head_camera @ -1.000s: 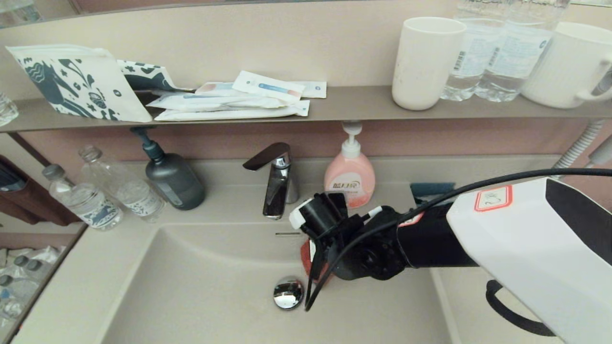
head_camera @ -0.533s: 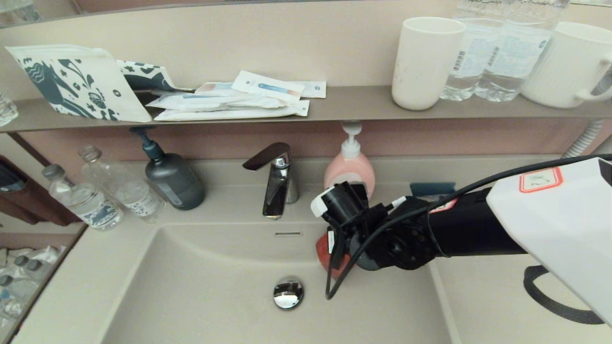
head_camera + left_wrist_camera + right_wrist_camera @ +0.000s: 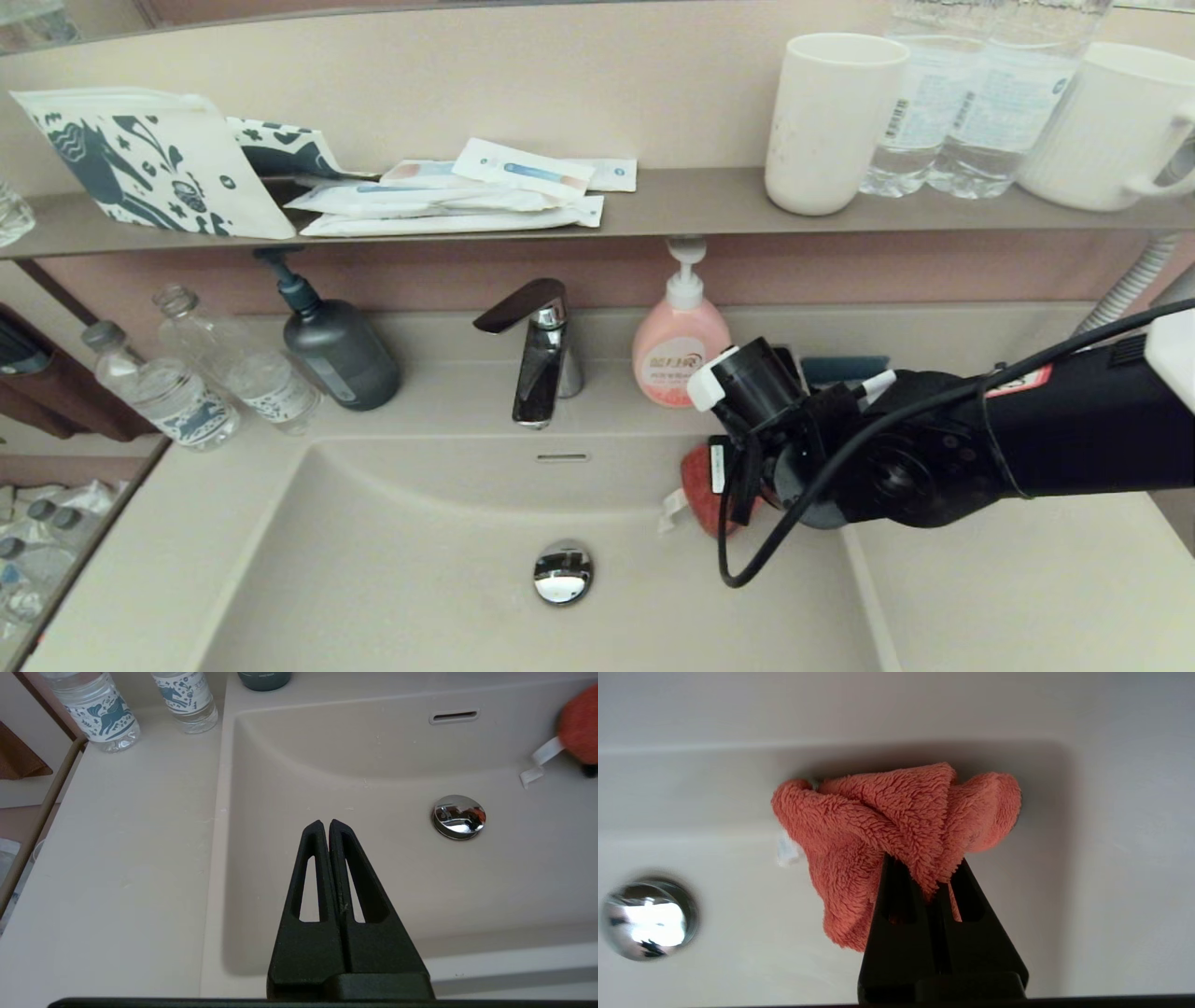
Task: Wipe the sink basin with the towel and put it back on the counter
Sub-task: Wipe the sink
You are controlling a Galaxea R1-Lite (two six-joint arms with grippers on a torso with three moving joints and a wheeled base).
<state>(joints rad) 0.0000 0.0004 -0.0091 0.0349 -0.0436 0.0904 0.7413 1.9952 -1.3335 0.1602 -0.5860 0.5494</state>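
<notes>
The right gripper [image 3: 931,877] is pinched tight on the towel [image 3: 896,826] — it bunches just past the fingertips, held up over the sink basin's [image 3: 392,551] right part. The counter [image 3: 1008,579] lies close behind this arm — the nearer one.

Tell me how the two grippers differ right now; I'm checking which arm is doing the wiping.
The right gripper is shut on the towel, bunched at its tips; the left gripper is shut on nothing. The right gripper is up over the sink basin near its right wall, right of the drain plug; the left gripper hangs over the basin's front left part, touching nothing. Both have the same black, slotted, tapered fingers, pressed together.
</notes>
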